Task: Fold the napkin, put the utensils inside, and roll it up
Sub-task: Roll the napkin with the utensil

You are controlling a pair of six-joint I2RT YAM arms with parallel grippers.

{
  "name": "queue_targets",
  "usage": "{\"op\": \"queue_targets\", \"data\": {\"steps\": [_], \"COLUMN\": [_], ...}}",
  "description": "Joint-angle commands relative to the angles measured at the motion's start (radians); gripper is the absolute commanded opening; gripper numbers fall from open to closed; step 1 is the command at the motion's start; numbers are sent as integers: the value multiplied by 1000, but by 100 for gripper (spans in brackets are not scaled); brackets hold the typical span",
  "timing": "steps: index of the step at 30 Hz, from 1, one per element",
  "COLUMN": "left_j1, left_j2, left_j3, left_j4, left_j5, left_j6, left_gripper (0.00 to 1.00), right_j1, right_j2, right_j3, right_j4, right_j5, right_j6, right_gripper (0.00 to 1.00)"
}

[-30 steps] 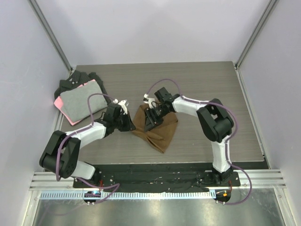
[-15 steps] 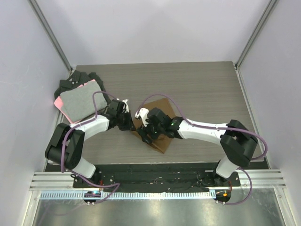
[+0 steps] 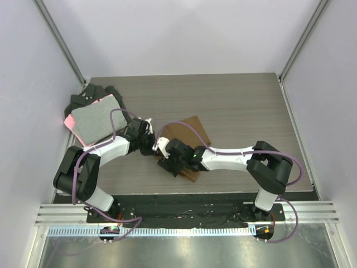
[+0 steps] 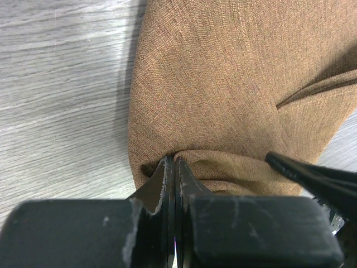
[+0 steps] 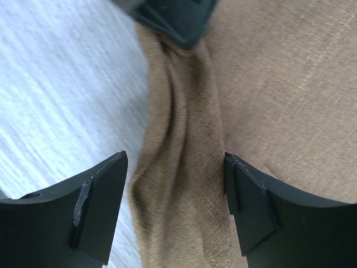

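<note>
Where the top view looks down, napkin (image 3: 192, 128): brown and rumpled on the grey surface (image 3: 240, 100), front and centre, both arms reaching to it.
Top view, left tool (image 3: 149, 146): right at the napkin's left edge.
Top view, right tool (image 3: 170, 163): over the near-left corner.
Left wrist, left tool (image 4: 174, 187): clamped tight, pinching a gathered fold of napkin (image 4: 223, 84).
Right wrist, right tool (image 5: 174, 209): spread wide, gripping nothing, straddling a bunched ridge of napkin (image 5: 279, 84); left tool (image 5: 173, 17) pinches that ridge's far end.
</note>
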Motion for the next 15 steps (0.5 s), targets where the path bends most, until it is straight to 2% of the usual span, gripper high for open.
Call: {"op": "queue_targets", "data": {"steps": [1, 7, 11, 14, 15], "left_j1": [-1, -1, -1, -1, -1], "left_j2": [-8, -11, -11, -13, -13], "left_j3": [28, 33, 35, 33, 33], "left_j4": [-32, -39, -42, -42, -40], "left_j5": [-1, -1, -3, -3, -1], "left_j6": [8, 9, 11, 9, 8], "left_gripper": [0, 0, 0, 0, 0], "right_j1": [27, 58, 75, 90, 92], "right_j2": [-19, 10, 30, 37, 43], "right_j3": [18, 15, 9, -5, -11], "right_j4": [37, 18, 12, 17, 17], "right_j5": [34, 92, 132, 161, 167], "right_j6": [7, 12, 14, 14, 14], "right_gripper": [76, 74, 69, 59, 52]}}
